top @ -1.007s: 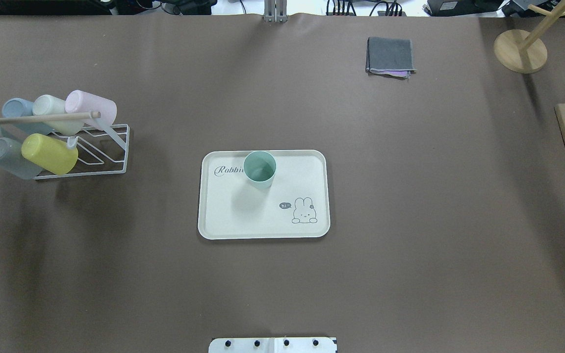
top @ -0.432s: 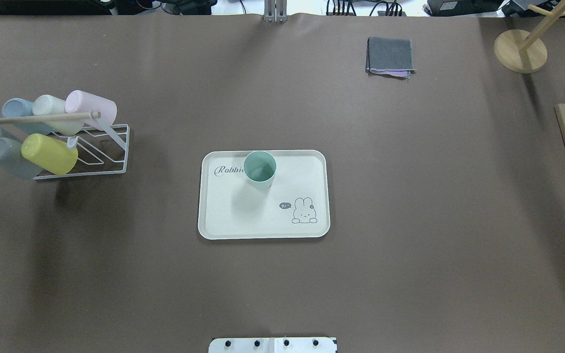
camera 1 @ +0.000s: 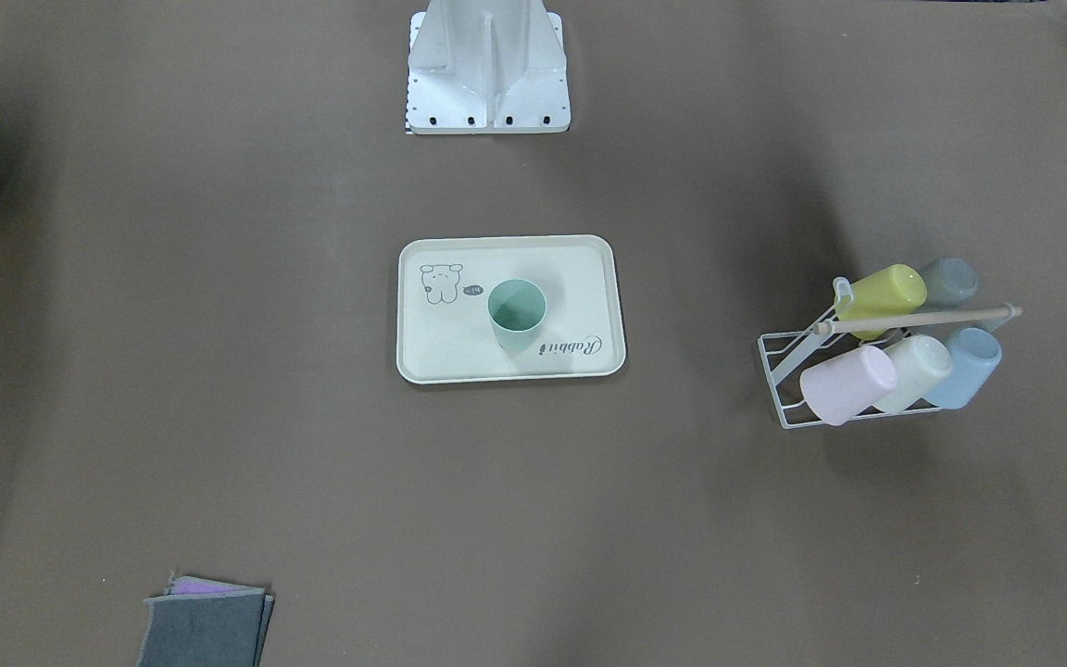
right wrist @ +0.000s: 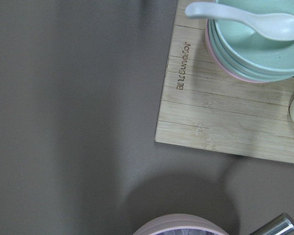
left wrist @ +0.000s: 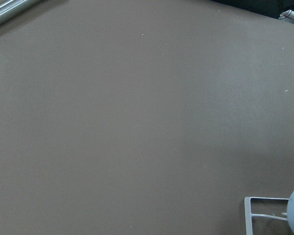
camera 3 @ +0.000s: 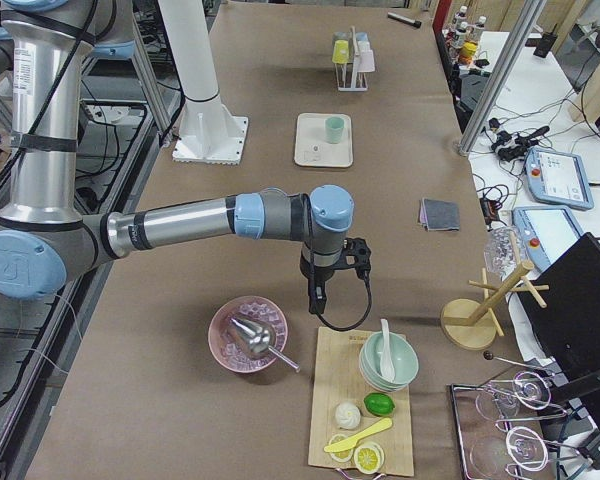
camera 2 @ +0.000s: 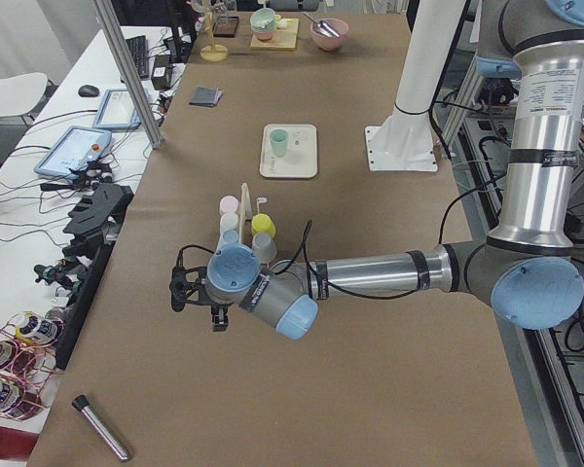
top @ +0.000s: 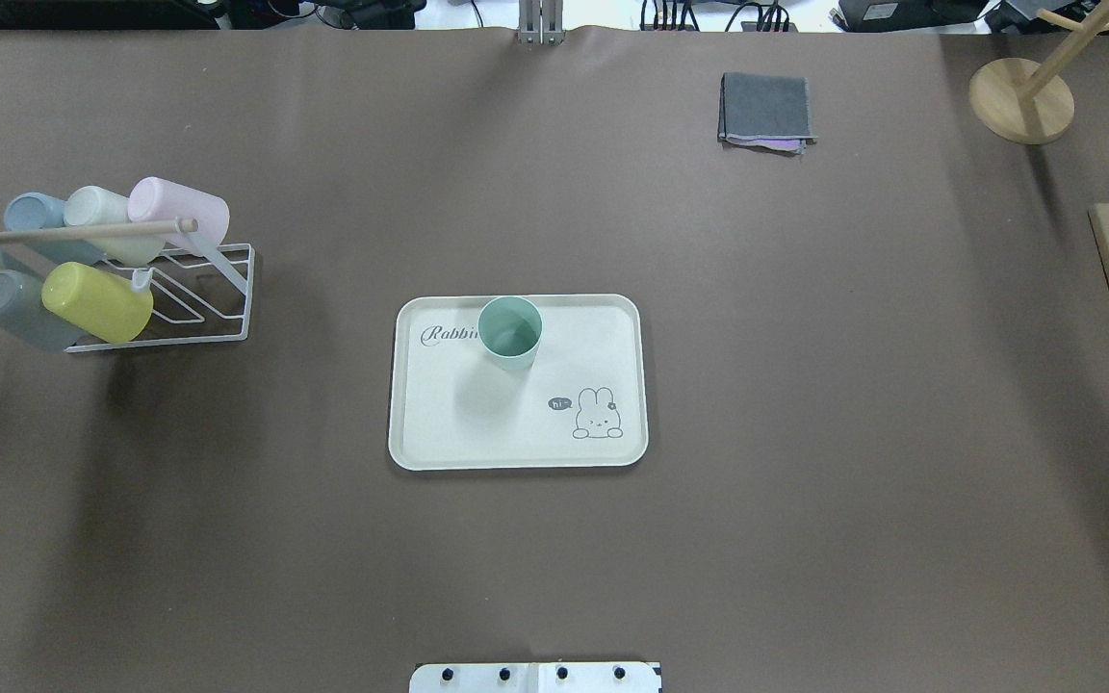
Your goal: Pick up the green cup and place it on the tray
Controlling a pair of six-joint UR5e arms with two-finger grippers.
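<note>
While the smooth plastic green cup [top: 510, 333] stands upright on the cream rounded tray [top: 439, 423] printed "Rabbit", my left end effector [camera 2: 197, 305] and right end effector [camera 3: 317, 304] are both wide open.

The tray [top: 439, 423] is shared by four views: two taken steeply from above (opposite sides), two from the ends of the table [top: 805, 529]; wrist views are taken close down

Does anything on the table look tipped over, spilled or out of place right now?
Nothing stands out. The green cup stands upright inside the tray, which sits square to the table, and the other cups rest tilted on the wire rack.
</note>
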